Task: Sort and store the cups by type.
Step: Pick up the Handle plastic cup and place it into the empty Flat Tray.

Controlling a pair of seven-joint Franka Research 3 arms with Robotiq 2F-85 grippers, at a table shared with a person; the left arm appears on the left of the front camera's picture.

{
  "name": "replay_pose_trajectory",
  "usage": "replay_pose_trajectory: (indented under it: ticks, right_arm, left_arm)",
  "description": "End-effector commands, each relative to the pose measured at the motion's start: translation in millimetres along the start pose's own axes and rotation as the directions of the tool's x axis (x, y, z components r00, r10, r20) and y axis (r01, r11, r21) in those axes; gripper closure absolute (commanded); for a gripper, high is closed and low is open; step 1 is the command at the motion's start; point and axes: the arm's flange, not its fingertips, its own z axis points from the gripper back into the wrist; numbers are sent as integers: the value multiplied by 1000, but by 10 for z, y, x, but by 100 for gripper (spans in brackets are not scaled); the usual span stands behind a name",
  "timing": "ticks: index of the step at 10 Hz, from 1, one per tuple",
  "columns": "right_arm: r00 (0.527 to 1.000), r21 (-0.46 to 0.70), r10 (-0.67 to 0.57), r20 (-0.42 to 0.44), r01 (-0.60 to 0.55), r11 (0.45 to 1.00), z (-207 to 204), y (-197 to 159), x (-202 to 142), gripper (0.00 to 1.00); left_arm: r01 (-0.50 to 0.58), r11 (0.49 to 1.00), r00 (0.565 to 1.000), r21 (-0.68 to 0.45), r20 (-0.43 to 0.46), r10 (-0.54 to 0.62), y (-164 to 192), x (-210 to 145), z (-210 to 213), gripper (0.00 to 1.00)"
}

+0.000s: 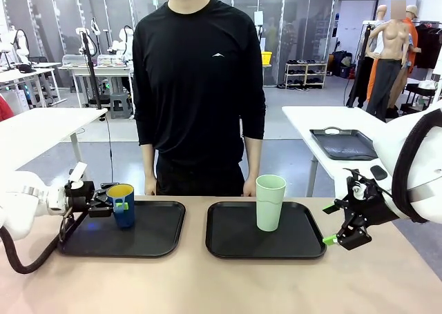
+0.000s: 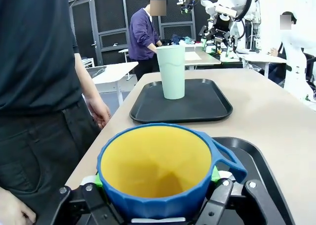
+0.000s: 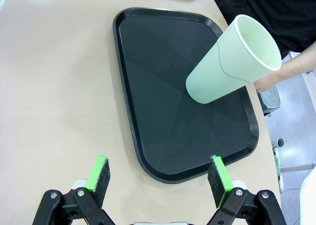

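Your left gripper [image 1: 105, 207] is clamped on the blue mug [image 1: 123, 205], pads pressed to both sides of it. The mug stands upright on the left tray [image 1: 155, 231], toward the tray's middle, with bare tray to its right and in front. From the left wrist you see the mug's [image 2: 160, 168] yellow inside and its handle jutting to the picture's right, over the tray's rim [image 2: 269, 168].

Your right gripper [image 3: 158, 178] stands with its fingers [image 3: 97, 178] spread wide, holding nothing. It hangs just off the right tray's [image 3: 128, 111] near-right corner, above bare table [image 1: 228, 286]. In the front view that gripper [image 1: 338, 238] sits beside the tray edge, apart from the green cup [image 1: 270, 202].

The green cup stands upright on the right tray [image 1: 231, 241], toward its far right part; most of that tray is bare around it.

A person [image 1: 199, 86] stands at the far edge, a hand [image 1: 250, 188] resting near the tray's back rim. The tabletop is pale tan; other tables and workstations fill the room behind.
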Motion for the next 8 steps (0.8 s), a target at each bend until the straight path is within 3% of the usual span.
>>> replay_pose_trajectory:
  ticks: [1,3,5,8]
  right_arm:
    - [1000,-1,4,-1,-4,1000,-7,0,4,0]
    - [1000,-1,4,-1,-4,1000,-7,0,4,0]
    - [1000,-1,4,-1,-4,1000,-7,0,4,0]
    - [1000,-1,4,-1,-4,1000,-7,0,4,0]
  left_arm:
    - [3,999,1000,-37,19,-2,86,-70,28,20]
    - [6,999,999,-43,41,-4,115,-110,49,20]
    - [-13,999,1000,-36,24,14,119,-131,70,0]
    - [-33,999,999,-10,20,34,130,-178,132,0]
